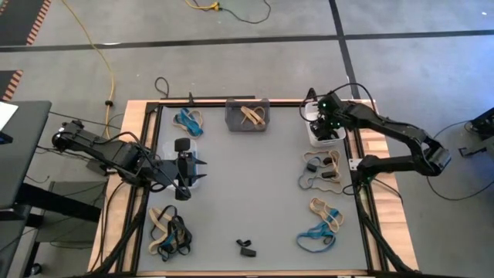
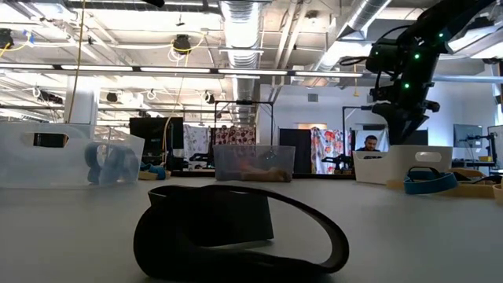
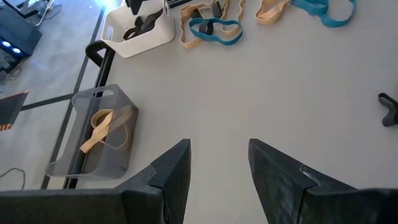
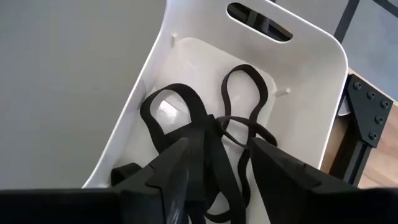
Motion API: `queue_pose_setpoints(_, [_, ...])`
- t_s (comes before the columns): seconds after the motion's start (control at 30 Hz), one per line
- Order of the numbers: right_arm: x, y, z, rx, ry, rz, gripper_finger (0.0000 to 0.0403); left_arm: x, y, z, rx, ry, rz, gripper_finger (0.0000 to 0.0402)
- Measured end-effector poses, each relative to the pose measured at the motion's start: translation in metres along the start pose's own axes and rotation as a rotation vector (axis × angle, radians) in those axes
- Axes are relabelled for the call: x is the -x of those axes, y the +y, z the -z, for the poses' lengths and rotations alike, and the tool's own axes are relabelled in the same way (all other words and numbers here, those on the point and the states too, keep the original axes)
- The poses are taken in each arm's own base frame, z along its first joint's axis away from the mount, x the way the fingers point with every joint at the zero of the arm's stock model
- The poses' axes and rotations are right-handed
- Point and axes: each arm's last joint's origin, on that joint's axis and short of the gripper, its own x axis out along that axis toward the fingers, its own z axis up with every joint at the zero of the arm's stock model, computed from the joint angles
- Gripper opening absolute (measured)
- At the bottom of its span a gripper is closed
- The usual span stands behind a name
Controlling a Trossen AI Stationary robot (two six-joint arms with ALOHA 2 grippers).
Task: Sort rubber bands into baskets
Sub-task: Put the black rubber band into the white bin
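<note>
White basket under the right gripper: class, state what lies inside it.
The white basket holds black rubber bands, tangled loops on its floor. The right gripper above covers part of the pile, so their count stays unclear.

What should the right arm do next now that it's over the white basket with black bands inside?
Probably lift the right gripper straight up out of the white basket. Its fingers stand apart and the black rubber bands lie loose on the basket floor, so the drop looks done. One strand sits close to the fingers, so a slow rise seems wise before heading to the mixed bands nearby.
</note>
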Motion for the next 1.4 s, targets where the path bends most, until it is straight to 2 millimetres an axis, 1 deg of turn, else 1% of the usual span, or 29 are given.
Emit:
queue_pose_setpoints(0.13, [0.01,0.009,0.002,0.04,-0.042,-0.031,0.0197,0.0,0.0,0.0,0.0,0.0,0.0,0.0153])
queue_pose_setpoints(0.4, [0.04,0.032,0.011,0.105,-0.157,-0.14,0.0196,0.0,0.0,0.0,0.0,0.0,0.0,0.0153])
queue_pose_setpoints(0.6, [0.055,0.047,0.019,0.136,-0.209,-0.188,0.0196,0.0,0.0,0.0,0.0,0.0,0.0,0.0153])
queue_pose_setpoints(0.87, [0.061,0.056,0.024,0.167,-0.229,-0.21,0.0196,0.0,0.0,0.0,0.0,0.0,0.0,0.0153])
queue_pose_setpoints(1.4, [0.061,0.057,0.024,0.166,-0.228,-0.213,0.0196,0.0,0.0,0.0,0.0,0.0,0.0,0.0153])
